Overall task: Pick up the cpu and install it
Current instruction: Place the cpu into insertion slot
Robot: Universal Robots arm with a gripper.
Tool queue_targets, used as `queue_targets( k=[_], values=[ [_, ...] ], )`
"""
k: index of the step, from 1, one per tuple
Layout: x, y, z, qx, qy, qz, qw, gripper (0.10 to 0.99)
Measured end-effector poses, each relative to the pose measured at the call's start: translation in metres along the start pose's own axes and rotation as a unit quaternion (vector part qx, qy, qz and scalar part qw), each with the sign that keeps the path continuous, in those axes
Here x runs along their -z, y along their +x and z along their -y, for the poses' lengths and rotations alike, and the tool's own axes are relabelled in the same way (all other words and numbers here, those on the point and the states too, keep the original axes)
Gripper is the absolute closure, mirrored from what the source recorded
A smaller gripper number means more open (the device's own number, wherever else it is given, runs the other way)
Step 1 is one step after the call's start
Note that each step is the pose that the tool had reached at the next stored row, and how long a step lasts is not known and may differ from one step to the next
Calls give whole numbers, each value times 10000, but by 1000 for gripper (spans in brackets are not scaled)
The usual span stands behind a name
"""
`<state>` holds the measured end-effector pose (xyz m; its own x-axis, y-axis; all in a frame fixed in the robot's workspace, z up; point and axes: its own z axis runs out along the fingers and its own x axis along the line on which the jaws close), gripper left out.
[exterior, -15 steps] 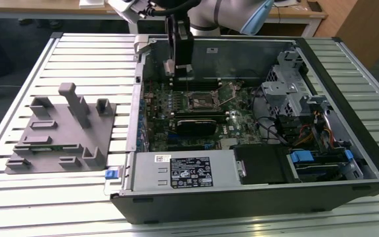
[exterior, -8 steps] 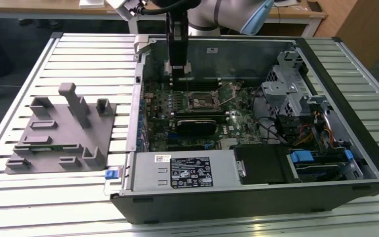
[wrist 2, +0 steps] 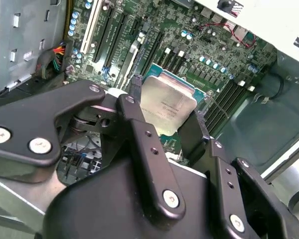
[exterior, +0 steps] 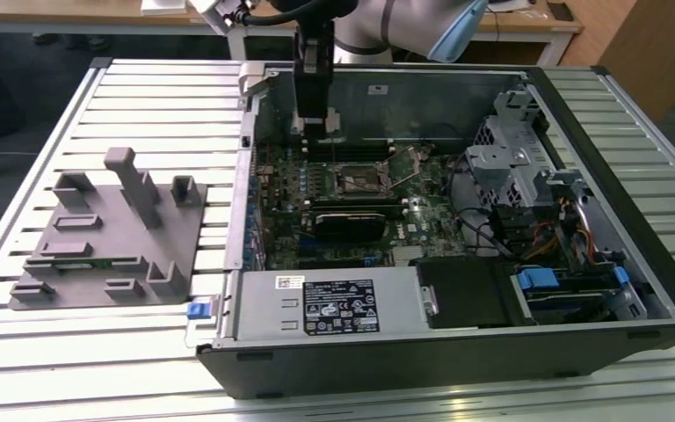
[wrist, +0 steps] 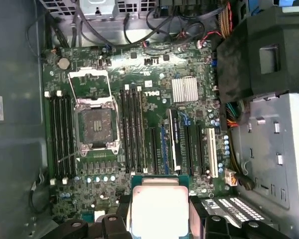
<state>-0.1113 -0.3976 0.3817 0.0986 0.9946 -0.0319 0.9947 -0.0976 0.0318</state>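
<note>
The cpu [wrist 2: 168, 102], a flat square chip with a pale silvery top, sits between the black fingers [wrist 2: 131, 107] of my gripper [wrist 2: 164, 109], which is shut on its edges. In the first wrist view the cpu [wrist: 159, 209] and gripper [wrist: 159, 219] hang above the green motherboard [wrist: 154, 94], off to one side of the socket. The dark square socket [wrist: 97, 127] lies bare, with its metal load plate [wrist: 89, 82] swung open. In the exterior view my gripper [exterior: 317, 127] hangs inside the open computer case, above and behind the socket [exterior: 355, 182].
A grey plastic fixture [exterior: 109, 233] lies on the slatted table at the exterior view's left. Inside the case are memory slots [wrist: 132, 129], a black heatsink block [exterior: 359, 224], the power supply [exterior: 326, 303] and a drive cage [exterior: 513, 158] with cables. The case walls [exterior: 247, 176] stand close by.
</note>
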Motion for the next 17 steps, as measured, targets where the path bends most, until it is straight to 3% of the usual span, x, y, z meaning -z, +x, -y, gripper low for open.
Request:
queue_targets(
  k=[7,14,17],
  values=[
    [-24,26,-41,257,-8,-8,9997,545],
    [-35,154,-104,257,-8,-8,9997,545],
    [-43,221,-168,257,-8,-8,9997,545]
  ],
)
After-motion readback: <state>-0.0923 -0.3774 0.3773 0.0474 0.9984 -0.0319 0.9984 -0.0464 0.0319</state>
